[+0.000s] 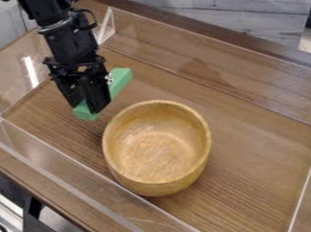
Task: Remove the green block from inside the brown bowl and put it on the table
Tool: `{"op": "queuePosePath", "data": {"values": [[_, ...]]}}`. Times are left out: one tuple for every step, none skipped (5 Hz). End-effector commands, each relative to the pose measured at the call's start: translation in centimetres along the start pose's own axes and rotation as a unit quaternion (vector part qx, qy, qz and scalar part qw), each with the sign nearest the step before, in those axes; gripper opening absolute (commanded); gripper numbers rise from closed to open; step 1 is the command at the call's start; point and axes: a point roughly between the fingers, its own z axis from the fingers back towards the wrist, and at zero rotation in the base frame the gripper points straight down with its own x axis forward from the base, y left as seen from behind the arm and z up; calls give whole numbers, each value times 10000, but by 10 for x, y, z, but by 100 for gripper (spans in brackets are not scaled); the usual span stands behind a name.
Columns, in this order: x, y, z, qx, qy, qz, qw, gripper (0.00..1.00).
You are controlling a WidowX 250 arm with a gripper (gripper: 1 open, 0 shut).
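The green block [109, 91] hangs tilted between the black fingers of my gripper [86, 99], which is shut on it, just left of the brown bowl [157, 147] and outside its rim. Its lower end sits close to the table [234, 86]; whether it touches I cannot tell. The wooden bowl stands upright at the middle of the table with nothing inside it. My arm comes down from the upper left and hides part of the block.
Clear acrylic walls [70, 178] run along the table's front and left edges. A grey wall and a dark object sit beyond the far edge at the upper right.
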Motion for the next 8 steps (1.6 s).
{"op": "queuePosePath", "data": {"values": [[9,9,12,163,-232,-41,9996,0],[10,12,11,168,-223,-40,9996,0],[11,16,9,168,-210,-40,9996,0],[12,18,8,163,-192,-38,9997,0],[12,21,7,160,-170,-41,9997,0],[12,22,7,150,-144,-34,9998,0],[13,24,6,140,-118,-35,9998,0],[12,25,6,127,-88,-31,9999,0]]}}
